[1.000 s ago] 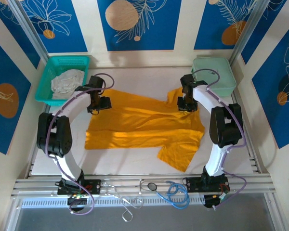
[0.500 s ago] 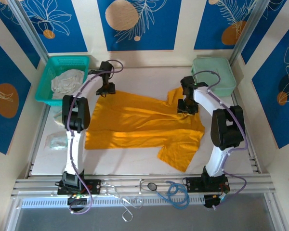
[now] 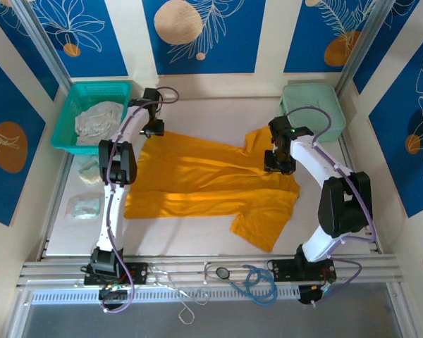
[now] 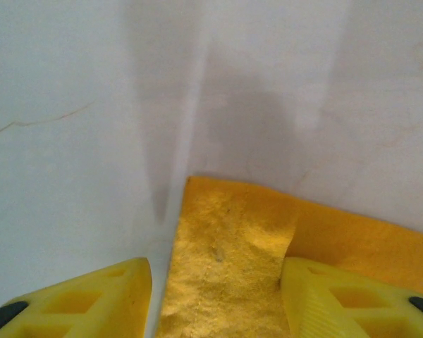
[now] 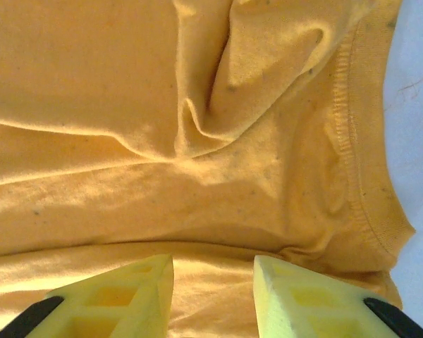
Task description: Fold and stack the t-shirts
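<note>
The orange t-shirt (image 3: 204,183) lies spread on the white table (image 3: 183,238) between the two arms, creased, its hem toward the left and its sleeves toward the right, one sleeve pointing to the far side and the other folded toward the near edge. The left gripper (image 3: 153,129) is at the shirt's far-left corner. In the left wrist view its yellow fingers (image 4: 92,296) stand wide apart with that corner of the shirt (image 4: 225,239) lying flat on the table between them, not pinched by either. The right gripper (image 3: 278,162) is over the right side of the shirt, between the sleeves. In the right wrist view its fingers (image 5: 113,296) are parted with a clear gap and clamp nothing. The cloth (image 5: 127,105) below them is rumpled into a fold, and a ribbed edge (image 5: 352,141) runs down the right with bare table beyond it. The pale t-shirt (image 3: 99,118) sits crumpled in the teal basket (image 3: 67,141) at the far-left corner. A mint case (image 3: 317,98) stands at the far-right corner, just beyond the right arm. Two small clear packets (image 3: 82,206) lie on the table's left edge, beside the left arm.
</note>
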`<state>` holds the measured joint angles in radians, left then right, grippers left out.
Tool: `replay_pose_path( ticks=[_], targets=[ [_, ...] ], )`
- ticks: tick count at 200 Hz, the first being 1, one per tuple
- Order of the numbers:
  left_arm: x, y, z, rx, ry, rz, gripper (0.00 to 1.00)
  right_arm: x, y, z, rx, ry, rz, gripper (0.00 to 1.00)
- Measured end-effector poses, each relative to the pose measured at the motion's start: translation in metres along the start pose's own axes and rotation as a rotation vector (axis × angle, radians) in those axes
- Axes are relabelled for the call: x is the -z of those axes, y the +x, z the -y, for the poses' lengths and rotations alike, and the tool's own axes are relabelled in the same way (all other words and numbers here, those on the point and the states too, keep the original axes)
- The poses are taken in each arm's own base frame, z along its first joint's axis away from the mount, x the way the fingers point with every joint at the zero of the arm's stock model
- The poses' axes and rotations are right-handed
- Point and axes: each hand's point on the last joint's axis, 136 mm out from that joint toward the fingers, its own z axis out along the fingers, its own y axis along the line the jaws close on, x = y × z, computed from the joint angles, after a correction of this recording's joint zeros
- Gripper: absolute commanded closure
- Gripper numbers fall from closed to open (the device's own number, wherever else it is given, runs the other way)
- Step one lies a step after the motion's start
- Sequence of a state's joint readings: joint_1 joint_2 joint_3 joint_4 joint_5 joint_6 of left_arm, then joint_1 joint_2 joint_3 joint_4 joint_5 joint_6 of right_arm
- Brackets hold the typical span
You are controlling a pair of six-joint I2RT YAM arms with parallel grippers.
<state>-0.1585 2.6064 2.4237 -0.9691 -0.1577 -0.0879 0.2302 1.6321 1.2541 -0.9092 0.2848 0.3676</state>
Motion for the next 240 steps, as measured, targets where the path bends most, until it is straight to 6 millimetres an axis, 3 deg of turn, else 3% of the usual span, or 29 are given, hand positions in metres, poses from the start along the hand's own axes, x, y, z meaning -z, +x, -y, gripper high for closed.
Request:
replay_pose_path(
  ticks=[28, 41, 60, 70, 93, 113, 135, 165, 198, 240],
  targets=[
    [-0.004, -0.007, 0.006, -0.052, 0.045, 0.008, 0.47, 0.002, 0.002, -0.002, 0.008, -0.001, 0.0, 0.66],
    [-0.005, -0.01, 0.007, -0.069, 0.06, 0.016, 0.53, 0.002, 0.003, -0.004, 0.014, 0.001, -0.002, 0.67],
    [-0.005, -0.01, 0.011, -0.087, 0.093, 0.013, 0.55, 0.002, 0.006, -0.006, 0.021, 0.002, -0.009, 0.67],
    [-0.005, -0.01, 0.012, -0.089, 0.104, 0.013, 0.64, 0.002, 0.007, -0.006, 0.022, 0.004, -0.013, 0.67],
    [-0.005, -0.008, 0.015, -0.095, 0.128, 0.009, 0.99, 0.002, 0.007, -0.006, 0.019, 0.005, -0.016, 0.58],
    [-0.004, -0.006, 0.016, -0.085, 0.136, 0.01, 1.0, 0.008, 0.001, -0.005, 0.013, 0.001, -0.004, 0.48],
    [0.002, 0.007, 0.016, -0.059, 0.146, 0.0, 1.0, 0.021, -0.026, -0.004, -0.006, -0.02, 0.054, 0.42],
    [0.016, 0.037, 0.015, 0.001, 0.159, -0.046, 1.0, 0.02, -0.079, -0.004, -0.024, -0.03, 0.114, 0.47],
    [0.048, 0.048, 0.014, 0.062, 0.181, -0.019, 1.0, -0.016, -0.132, -0.006, -0.009, -0.016, 0.114, 0.53],
    [0.085, 0.039, 0.015, 0.098, 0.216, 0.07, 1.0, -0.071, -0.174, -0.003, 0.002, 0.011, 0.065, 0.55]
  ],
)
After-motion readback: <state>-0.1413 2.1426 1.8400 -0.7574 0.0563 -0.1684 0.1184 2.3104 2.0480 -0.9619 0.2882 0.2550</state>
